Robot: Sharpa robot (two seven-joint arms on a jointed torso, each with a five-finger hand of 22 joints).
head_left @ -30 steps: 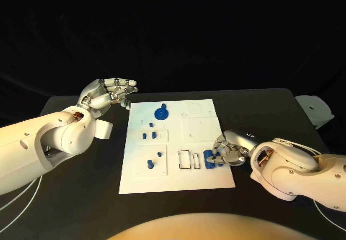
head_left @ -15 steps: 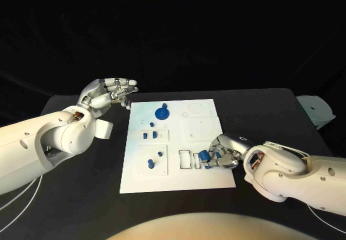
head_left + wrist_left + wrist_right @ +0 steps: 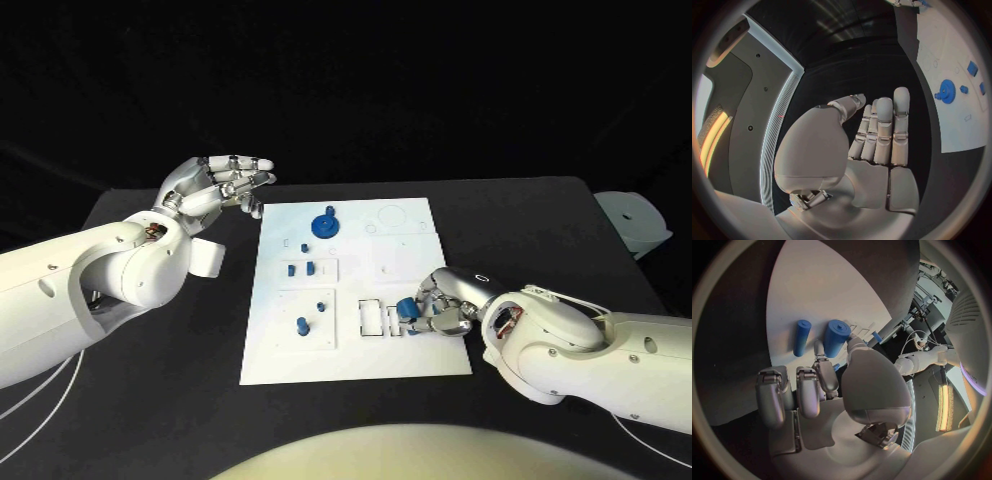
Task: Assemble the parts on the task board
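Task board (image 3: 361,340), white, black table (image 3: 173,400)

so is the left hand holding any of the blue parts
No, the left hand hangs over the black table beyond the task board's far left corner, fingers straight and together, nothing in them.

Black surface (image 3: 159,390) carries the white task board (image 3: 361,360), lying flat in the middle with its long side running away from the robot. A white block (image 3: 206,259) shows just beside the board's left edge, part of the left arm's wrist. A pale round-cornered object (image 3: 635,222) sits at the surface's far right edge, well apart from the board.
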